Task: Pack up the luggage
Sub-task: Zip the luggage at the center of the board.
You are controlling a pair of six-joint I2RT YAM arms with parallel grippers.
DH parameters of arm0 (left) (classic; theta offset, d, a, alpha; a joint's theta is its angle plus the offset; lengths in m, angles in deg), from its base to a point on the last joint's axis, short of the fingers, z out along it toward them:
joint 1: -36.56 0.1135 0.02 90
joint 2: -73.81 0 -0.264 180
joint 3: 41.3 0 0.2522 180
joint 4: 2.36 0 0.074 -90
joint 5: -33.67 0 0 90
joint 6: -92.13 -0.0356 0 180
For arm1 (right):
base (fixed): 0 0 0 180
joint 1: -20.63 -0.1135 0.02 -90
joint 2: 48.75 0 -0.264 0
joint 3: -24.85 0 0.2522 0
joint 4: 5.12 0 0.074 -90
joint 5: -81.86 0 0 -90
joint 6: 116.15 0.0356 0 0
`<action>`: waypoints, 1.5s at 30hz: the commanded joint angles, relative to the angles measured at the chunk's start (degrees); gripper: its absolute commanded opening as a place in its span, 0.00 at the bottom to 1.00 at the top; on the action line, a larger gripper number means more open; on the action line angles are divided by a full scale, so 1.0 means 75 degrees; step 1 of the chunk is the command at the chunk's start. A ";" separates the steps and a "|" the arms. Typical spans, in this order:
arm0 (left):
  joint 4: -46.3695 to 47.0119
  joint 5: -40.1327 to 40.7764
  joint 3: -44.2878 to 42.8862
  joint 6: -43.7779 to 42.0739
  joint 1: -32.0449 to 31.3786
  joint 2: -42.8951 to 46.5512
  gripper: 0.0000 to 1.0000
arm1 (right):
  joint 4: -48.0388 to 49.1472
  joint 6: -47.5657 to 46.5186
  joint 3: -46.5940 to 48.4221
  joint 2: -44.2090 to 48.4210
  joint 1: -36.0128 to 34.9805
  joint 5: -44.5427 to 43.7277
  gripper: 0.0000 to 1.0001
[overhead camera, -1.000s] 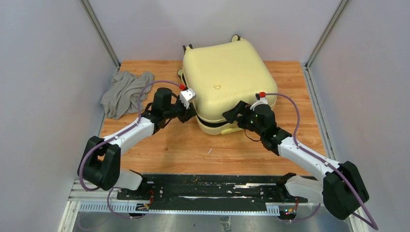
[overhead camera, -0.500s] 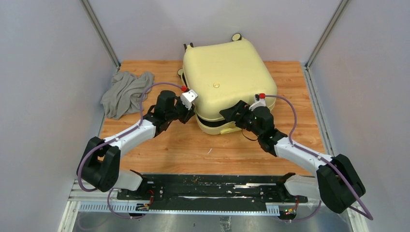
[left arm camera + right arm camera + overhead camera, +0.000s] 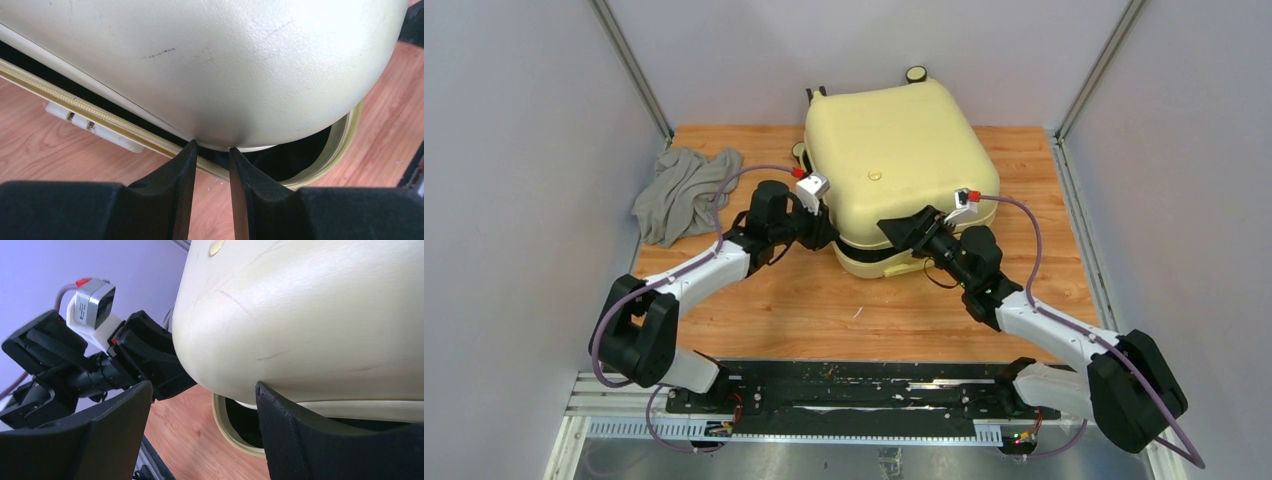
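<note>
The pale-yellow luggage [image 3: 889,150] lies flat at the back of the table, its lid [image 3: 225,65] raised a little off the lower shell [image 3: 874,262], black lining showing in the gap. My left gripper [image 3: 829,232] is at the lid's near left corner; in the left wrist view its gripper [image 3: 212,146] stands narrowly open, both tips touching the underside of the lid's rim, nothing between them. My right gripper [image 3: 894,232] is at the near edge, wide open [image 3: 202,387], with its right finger [image 3: 300,430] in front of the lid's outer face.
A crumpled grey cloth [image 3: 679,190] lies on the wooden table [image 3: 804,300] at the back left. The lower shell's zipper rim [image 3: 100,117] runs just beyond my left fingers. My left arm [image 3: 100,370] shows close by in the right wrist view. Walls enclose three sides.
The lid's near edge has lifted slightly, widening the dark gap. My right gripper moved up and left against the lid and narrowed a little. My left gripper kept its height.
</note>
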 commanded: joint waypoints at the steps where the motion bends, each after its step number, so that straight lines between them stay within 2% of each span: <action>1: 0.0925 -0.0484 -0.0872 0.0492 -0.0093 -0.0295 0.33 | -0.0967 -0.1289 0.0614 0.0050 -0.0514 -0.0001 0.76; 4: 0.0935 -0.0591 -0.1282 0.0587 -0.0093 -0.0438 0.33 | -0.3130 -0.3188 0.1524 0.0231 -0.1290 -0.1113 0.77; 6: 0.0953 -0.0658 -0.1522 0.0666 -0.0093 -0.0536 0.33 | -0.4152 -0.3882 0.1869 0.0247 -0.1655 -0.1697 0.77; 11: 0.0945 -0.1019 -0.1986 0.0996 0.0099 -0.0602 0.33 | -0.4626 -0.3890 0.1449 0.0599 -0.1707 -0.2539 0.79; 17: 0.0947 -0.1403 -0.2926 0.1871 0.1950 -0.0805 0.34 | -0.5272 -0.3890 0.1600 0.1520 -0.1470 -0.4015 0.84; 21: 0.0948 -0.0990 -0.3645 0.1893 0.2730 -0.1532 0.38 | -0.6219 -0.3529 0.1890 0.2293 -0.0331 -0.4455 0.87; 23: 0.0998 -0.0713 -0.3907 0.1886 0.2812 -0.1957 0.44 | -0.6461 -0.3385 0.2013 0.2432 0.0469 -0.4376 0.89; 24: 0.1162 -0.0510 -0.3969 0.2035 0.2813 -0.2191 0.51 | -0.6526 -0.3330 0.2086 0.2467 0.0928 -0.4285 0.90; 26: 0.1484 -0.0528 -0.4253 0.2633 0.2823 -0.2768 0.73 | -0.6508 -0.3231 0.2234 0.2424 0.2069 -0.4058 0.92; 27: 0.1513 -0.0718 -0.4515 0.2921 0.2822 -0.3120 0.90 | -0.6466 -0.3163 0.2309 0.2315 0.2589 -0.3853 0.92; 28: 0.1541 -0.0894 -0.4797 0.3269 0.2823 -0.3451 0.99 | -0.6417 -0.3093 0.2397 0.2149 0.3067 -0.3653 0.93; 32: 0.2390 -0.1240 -0.5384 0.4959 0.2814 -0.4428 1.00 | -0.6078 -0.2938 0.2695 0.1328 0.4746 -0.3300 0.93; 36: 0.3059 -0.1284 -0.5935 0.6018 0.2812 -0.5191 1.00 | -0.5619 -0.2369 0.3021 0.0081 0.5978 -0.2479 0.93; 41: 0.3958 -0.1518 -0.7051 0.7430 0.2779 -0.6357 1.00 | -0.5239 -0.1999 0.4115 -0.2169 0.6330 -0.1153 0.92; 45: 0.4376 -0.1531 -0.7877 0.8046 0.2739 -0.7096 1.00 | -0.5465 -0.1971 0.5012 -0.3355 0.6327 -0.0254 0.91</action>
